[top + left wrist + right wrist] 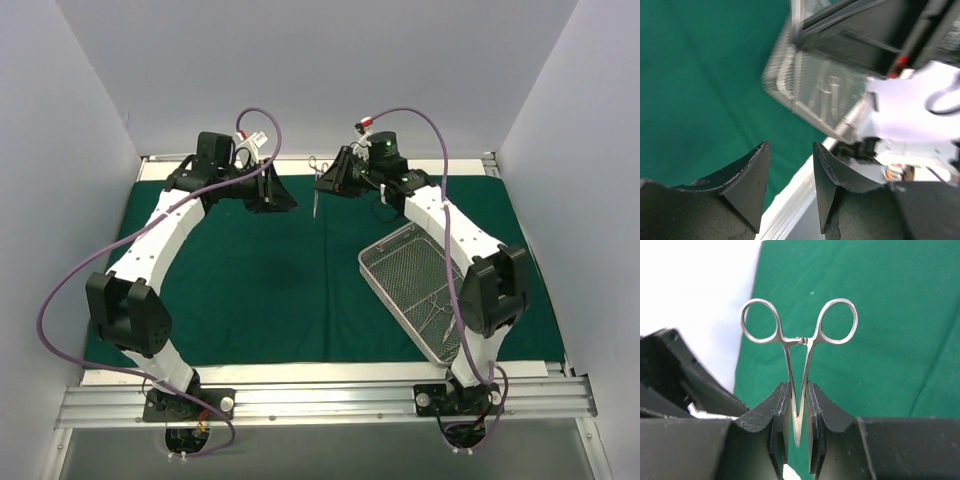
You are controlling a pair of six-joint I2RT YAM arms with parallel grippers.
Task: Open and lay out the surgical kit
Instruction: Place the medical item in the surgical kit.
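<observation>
The dark green cloth lies spread flat over the table. The silver wire-mesh tray sits on it at the right, with small silver instruments inside near its front end. My right gripper is raised over the back middle of the cloth. In the right wrist view it is shut on a scissor-handled instrument by its shanks, with the two finger rings sticking out past the fingertips. The instrument also shows in the top view. My left gripper is open and empty, just left of the right one.
The tray and my white right arm show blurred in the left wrist view. White walls enclose the table on three sides. A metal rail runs along the near edge by the arm bases.
</observation>
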